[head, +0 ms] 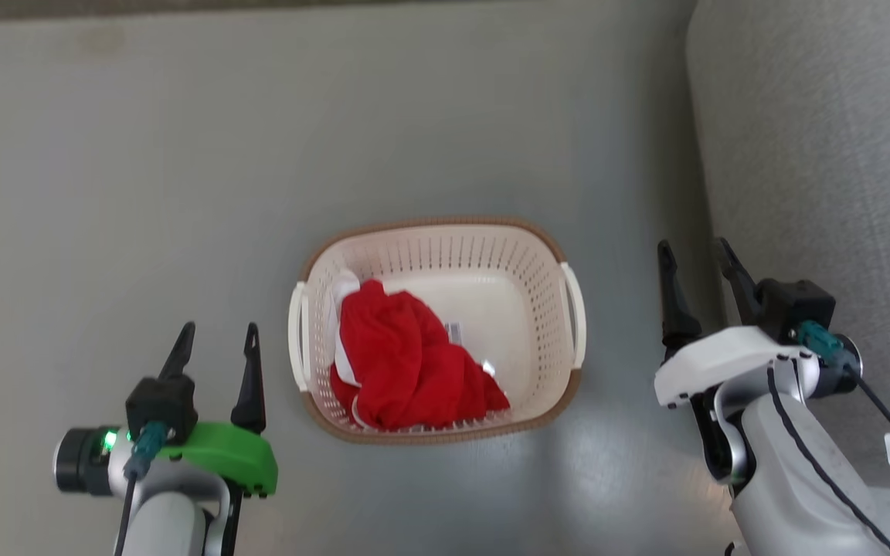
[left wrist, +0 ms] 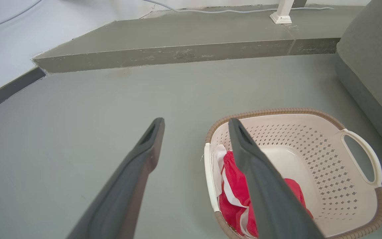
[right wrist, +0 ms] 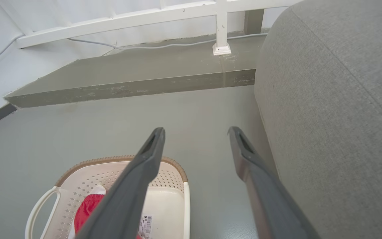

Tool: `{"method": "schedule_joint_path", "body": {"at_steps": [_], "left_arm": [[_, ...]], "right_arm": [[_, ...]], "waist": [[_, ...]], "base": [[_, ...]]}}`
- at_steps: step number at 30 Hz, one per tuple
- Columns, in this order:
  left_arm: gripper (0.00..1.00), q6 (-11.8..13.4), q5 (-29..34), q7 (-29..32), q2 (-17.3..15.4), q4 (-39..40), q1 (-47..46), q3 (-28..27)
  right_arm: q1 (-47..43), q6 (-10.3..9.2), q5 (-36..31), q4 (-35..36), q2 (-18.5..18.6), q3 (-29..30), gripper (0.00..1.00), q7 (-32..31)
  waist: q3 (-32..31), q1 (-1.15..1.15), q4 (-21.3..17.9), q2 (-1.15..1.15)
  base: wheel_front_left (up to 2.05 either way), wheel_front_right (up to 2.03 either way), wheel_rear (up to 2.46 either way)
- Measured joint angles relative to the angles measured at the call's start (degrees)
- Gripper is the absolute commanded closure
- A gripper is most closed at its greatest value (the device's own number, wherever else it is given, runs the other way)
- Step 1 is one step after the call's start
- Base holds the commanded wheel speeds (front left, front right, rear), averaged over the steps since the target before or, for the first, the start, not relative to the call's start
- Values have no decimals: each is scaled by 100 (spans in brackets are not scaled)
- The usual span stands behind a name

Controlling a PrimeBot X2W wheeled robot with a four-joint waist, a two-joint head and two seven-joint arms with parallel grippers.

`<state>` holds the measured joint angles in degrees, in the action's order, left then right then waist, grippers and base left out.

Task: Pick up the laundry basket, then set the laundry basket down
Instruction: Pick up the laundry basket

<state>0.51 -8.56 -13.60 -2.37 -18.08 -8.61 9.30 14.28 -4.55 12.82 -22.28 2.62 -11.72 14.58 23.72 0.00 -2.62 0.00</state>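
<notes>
The left tool and the right tool are both released and empty, at 8 and 3 o'clock of the laundry basket, which stands on the floor. I judge each should clench its near handle at the same time, so the lift stays level.

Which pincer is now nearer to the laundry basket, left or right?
Left. The left pincer hangs open just beside the left handle of the laundry basket; the right pincer, open too, stands farther from its right handle, by the grey sofa.
</notes>
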Motion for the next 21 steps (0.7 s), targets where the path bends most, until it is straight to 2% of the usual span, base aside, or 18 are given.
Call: {"method": "schedule_joint_path", "body": {"at_steps": [12, 21], "left_arm": [[0, -110, 32, 182, 22, -917, -879, 231], [0, -160, -27, 187, 35, -1279, -1622, 537]], "right_arm": [[785, -4, 237, -954, 24, -93, 0, -87], [1463, -8, 305, -1435, 51, -223, 0, -154]], "waist": [[981, 0, 84, 0], [1719, 1, 155, 0]], "base": [[0, 0, 0], [0, 0, 0]]}}
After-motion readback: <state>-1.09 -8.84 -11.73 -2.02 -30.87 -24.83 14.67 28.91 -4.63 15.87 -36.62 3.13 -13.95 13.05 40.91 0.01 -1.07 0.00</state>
